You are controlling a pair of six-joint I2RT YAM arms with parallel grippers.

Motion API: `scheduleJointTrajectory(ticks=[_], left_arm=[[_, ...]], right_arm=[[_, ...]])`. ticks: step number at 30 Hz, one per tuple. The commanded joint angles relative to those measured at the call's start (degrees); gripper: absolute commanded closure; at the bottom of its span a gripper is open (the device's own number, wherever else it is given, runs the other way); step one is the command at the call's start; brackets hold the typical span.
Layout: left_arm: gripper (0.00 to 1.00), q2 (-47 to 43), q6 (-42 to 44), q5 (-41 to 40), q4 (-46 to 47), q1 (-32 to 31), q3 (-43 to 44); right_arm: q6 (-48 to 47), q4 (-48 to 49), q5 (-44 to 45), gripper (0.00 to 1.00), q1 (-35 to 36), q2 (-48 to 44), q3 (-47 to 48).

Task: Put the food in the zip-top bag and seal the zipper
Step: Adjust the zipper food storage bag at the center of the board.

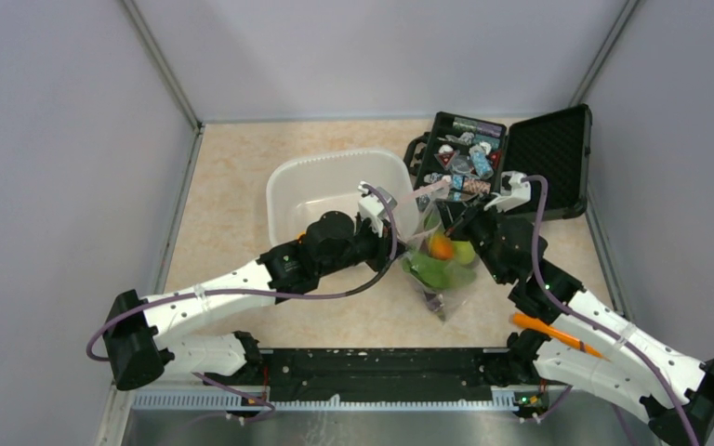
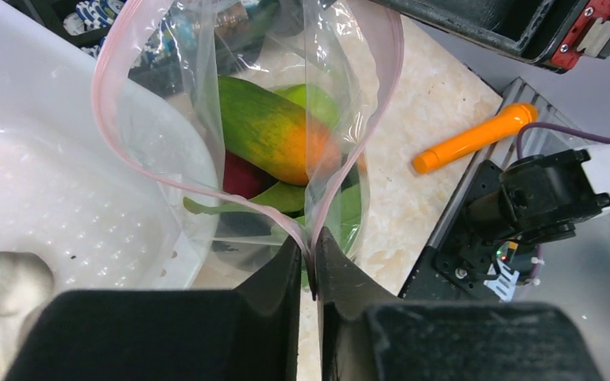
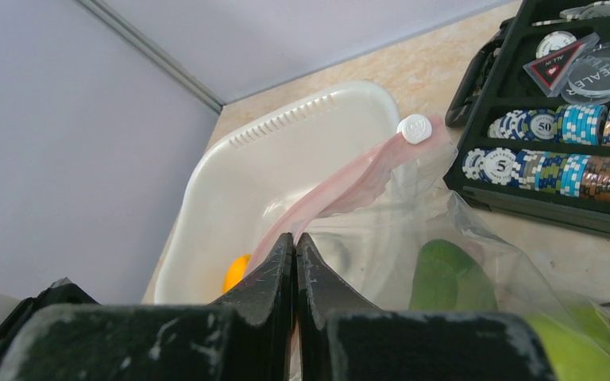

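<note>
Both arms are at the bag (image 1: 439, 271), held upright above the counter (image 1: 242, 232) between the white tub (image 1: 284, 190) and the open black case (image 1: 553, 139). The left fingers (image 2: 295, 258) are pinched narrow on the pink zipper (image 2: 99, 99) at one end of the mouth, and that mouth gapes in a wide loop. The right fingers (image 3: 284, 255) are clamped tight on the strip too, down the line from the white slider (image 3: 415, 128). Inside the bag: an orange-and-green fruit (image 2: 278, 139), a green leafy piece (image 2: 286, 197), a red piece (image 2: 242, 176). An orange piece (image 3: 237, 274) sits in the tub. An orange stick (image 1: 553, 333) lies on the counter by the right arm.
</note>
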Motion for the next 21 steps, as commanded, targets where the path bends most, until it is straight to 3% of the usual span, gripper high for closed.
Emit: scheduleJointTrajectory(ticks=[1, 3, 7, 9, 13, 21], left_arm=[[0.94, -1.37, 1.78, -0.95, 1.20, -0.21, 2.10], [1.00, -1.34, 2.22, -3.09, 0.98, -0.21, 2.51], [1.00, -1.26, 4.48, -3.76, 1.04, -0.19, 3.57], [1.00, -1.53, 4.84, -4.45, 1.05, -0.21, 4.30], [1.00, -2.59, 7.34, -3.86, 2.26, 0.00, 4.70], [1.00, -4.10, 10.87, -4.16, -1.68, 1.81, 6.16]], right_arm=[[-1.44, 1.86, -1.40, 1.00, 0.07, -0.57, 3.36], [-1.92, 1.49, -2.27, 0.99, 0.09, -0.74, 3.28], [-4.74, 0.26, -4.84, 0.91, 0.11, -1.08, 3.94], [-7.94, -2.86, -6.96, 0.72, 0.11, -0.75, 5.35], [-14.81, -9.87, -9.63, 0.51, -0.14, -0.05, 9.75], [-25.33, -19.32, -17.95, 0.44, -6.56, -0.89, 17.11]])
